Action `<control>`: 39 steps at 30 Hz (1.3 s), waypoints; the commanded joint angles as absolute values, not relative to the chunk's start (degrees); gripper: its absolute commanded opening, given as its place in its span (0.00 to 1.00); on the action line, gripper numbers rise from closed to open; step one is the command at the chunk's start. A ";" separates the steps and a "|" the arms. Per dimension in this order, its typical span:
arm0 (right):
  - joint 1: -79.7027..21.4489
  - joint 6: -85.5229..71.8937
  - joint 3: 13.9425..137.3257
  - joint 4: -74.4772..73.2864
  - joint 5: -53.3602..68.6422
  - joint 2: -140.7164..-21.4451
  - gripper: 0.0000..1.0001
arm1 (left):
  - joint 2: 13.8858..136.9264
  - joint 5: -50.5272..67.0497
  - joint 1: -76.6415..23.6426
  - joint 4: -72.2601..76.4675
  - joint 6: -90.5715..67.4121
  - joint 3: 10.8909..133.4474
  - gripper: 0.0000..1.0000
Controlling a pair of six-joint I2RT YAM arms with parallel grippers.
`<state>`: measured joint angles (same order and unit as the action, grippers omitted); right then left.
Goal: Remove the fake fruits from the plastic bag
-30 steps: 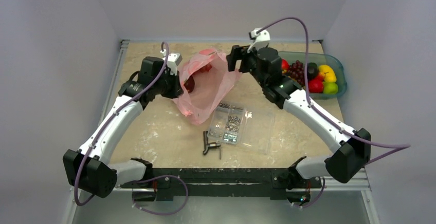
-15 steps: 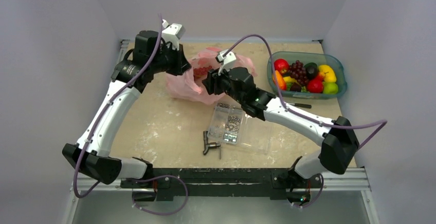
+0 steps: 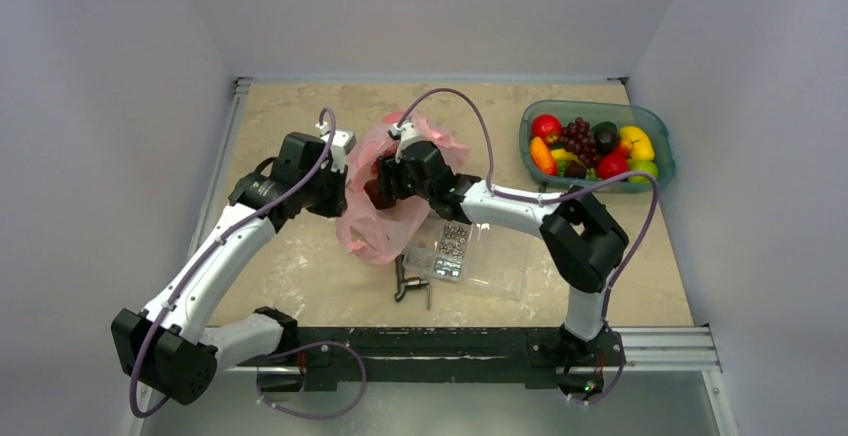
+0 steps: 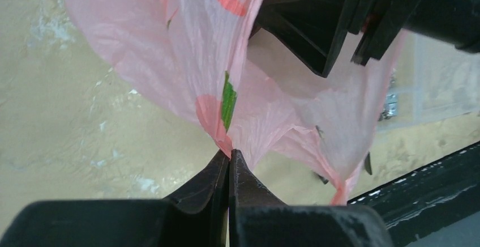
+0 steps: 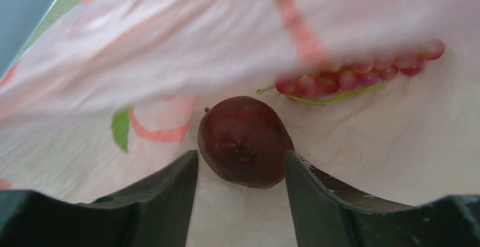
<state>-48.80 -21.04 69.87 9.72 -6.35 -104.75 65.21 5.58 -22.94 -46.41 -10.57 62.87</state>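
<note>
The pink plastic bag (image 3: 380, 221) lies mid-table with its mouth held up. My left gripper (image 4: 229, 153) is shut on a fold of the bag's edge; in the top view it (image 3: 335, 178) is at the bag's left side. My right gripper (image 3: 385, 178) is inside the bag's mouth. In the right wrist view it (image 5: 240, 159) is open, one finger on each side of a round dark red apple (image 5: 243, 139) lying on the bag's inner wall. A red-purple grape bunch (image 5: 362, 68) lies just beyond the apple. No orange piece shows in the bag.
A teal bin (image 3: 660, 146) with several fruits stands at the back right. A clear compartmented screw box (image 3: 470, 246) lies just right of the bag. A small black tool (image 3: 408, 281) lies in front of it.
My right gripper has swung from the bin side leftward and down into the bag's mouth. My left gripper rose with the bag edge, then came back down, still holding it.
</note>
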 commanded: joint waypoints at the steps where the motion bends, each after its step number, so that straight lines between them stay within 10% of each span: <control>1: -48.96 -20.83 75.70 9.80 -5.48 -107.27 0.61 | 59.93 0.27 -22.76 -45.18 -8.05 61.37 0.00; 11: -49.21 -18.59 80.91 8.43 -6.12 -114.32 0.99 | 54.56 2.12 -22.76 -38.49 -6.89 55.49 0.00; 26: -51.86 -15.49 88.24 3.03 -14.37 -124.37 0.98 | 55.36 2.40 -22.76 -37.88 -6.96 56.24 0.00; 39: -51.81 -17.35 82.74 5.19 -12.30 -112.56 0.26 | 54.83 0.59 -22.76 -38.58 -7.20 56.43 0.00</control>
